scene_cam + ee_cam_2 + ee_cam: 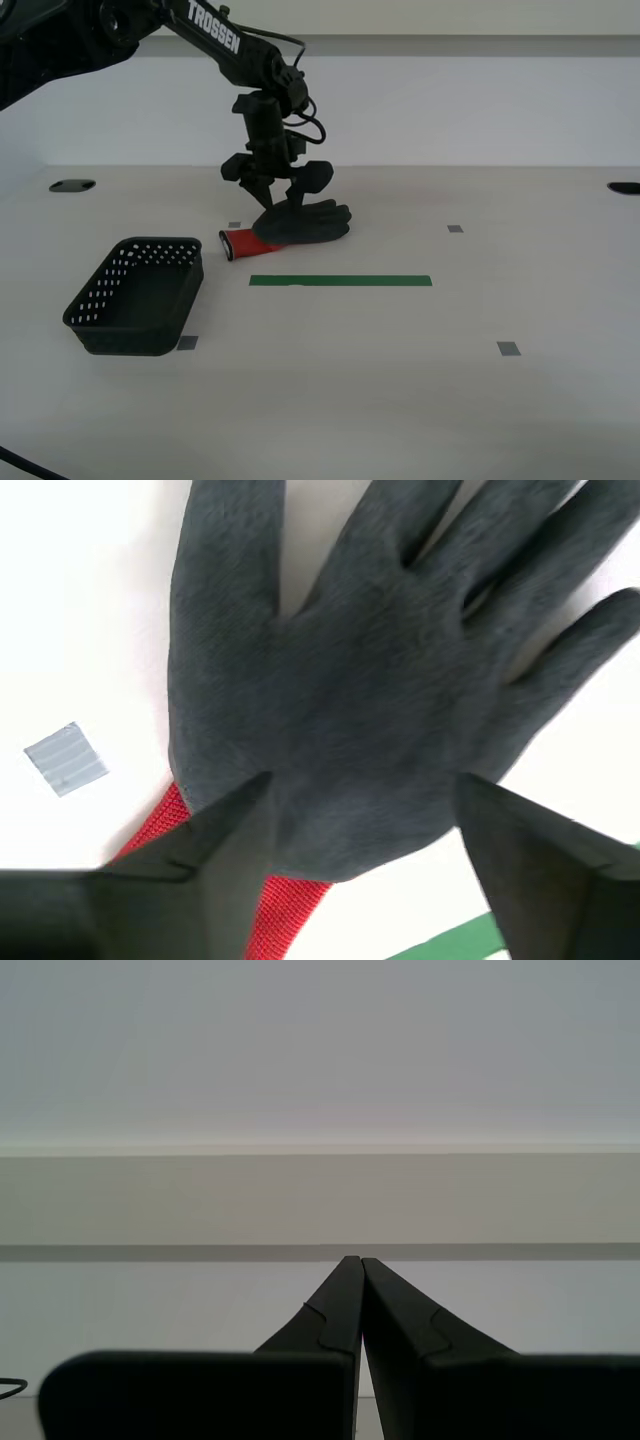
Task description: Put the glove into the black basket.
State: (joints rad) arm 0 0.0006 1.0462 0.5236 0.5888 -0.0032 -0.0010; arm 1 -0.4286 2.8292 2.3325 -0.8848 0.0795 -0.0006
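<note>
Exterior view first: the glove (300,224) lies flat on the table (400,380), just behind the green tape strip (340,281) — not in the black basket (135,296) yet, which sits empty, off to the exterior view's left of the tape. So the job has hardly begun, I think. My second gripper (280,192) is wide open over the glove's palm, fingers either side — touching or not, I cannot tell. My first gripper (360,1260) is closed, holding nothing.

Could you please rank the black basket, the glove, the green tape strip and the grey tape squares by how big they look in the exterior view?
1. black basket
2. glove
3. green tape strip, long but thin
4. grey tape squares
</note>
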